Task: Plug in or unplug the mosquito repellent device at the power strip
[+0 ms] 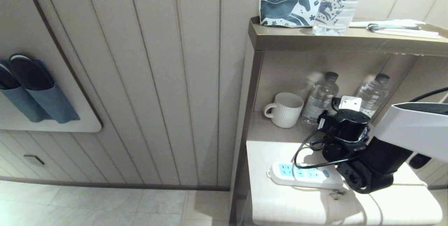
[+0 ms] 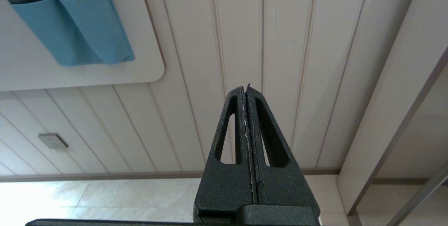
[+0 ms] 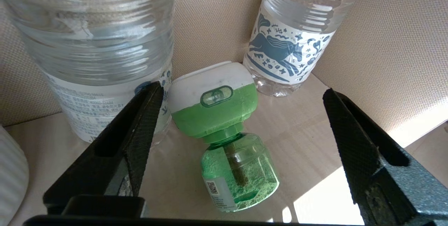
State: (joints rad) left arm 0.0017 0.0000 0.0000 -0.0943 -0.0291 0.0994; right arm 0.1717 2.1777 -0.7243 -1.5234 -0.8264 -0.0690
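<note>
**Green bottle between wide jaws, not yet gripped**

Green and white, the mosquito repellent device [image 3: 218, 128] lies on the shelf [image 1: 266, 129] of the cabinet, between two water bottles [image 3: 94, 50]. Its white head points to the back wall and its small liquid bottle points toward the camera of the wrist. It is not in the power strip [image 1: 303, 174], which lies on the lower white surface nearer the robot, all three blue sockets free.

The right gripper [image 3: 241, 131] stands with its jaws wide, one finger [image 3: 134, 128] just beside the head and against the nearer water bottle, the other well apart. Nothing is held. In my judgement the step is taking the device. The fingers should close on the firm head, not on the thin bottle, and should not push the water bottles.

The left gripper [image 2: 249, 142] is parked, pressed closed, facing the wall.

Containers — the small bottle holds green liquid around a dark wick. The two water bottles look full. What the white mug [image 1: 285, 109] contains I cannot see.
</note>
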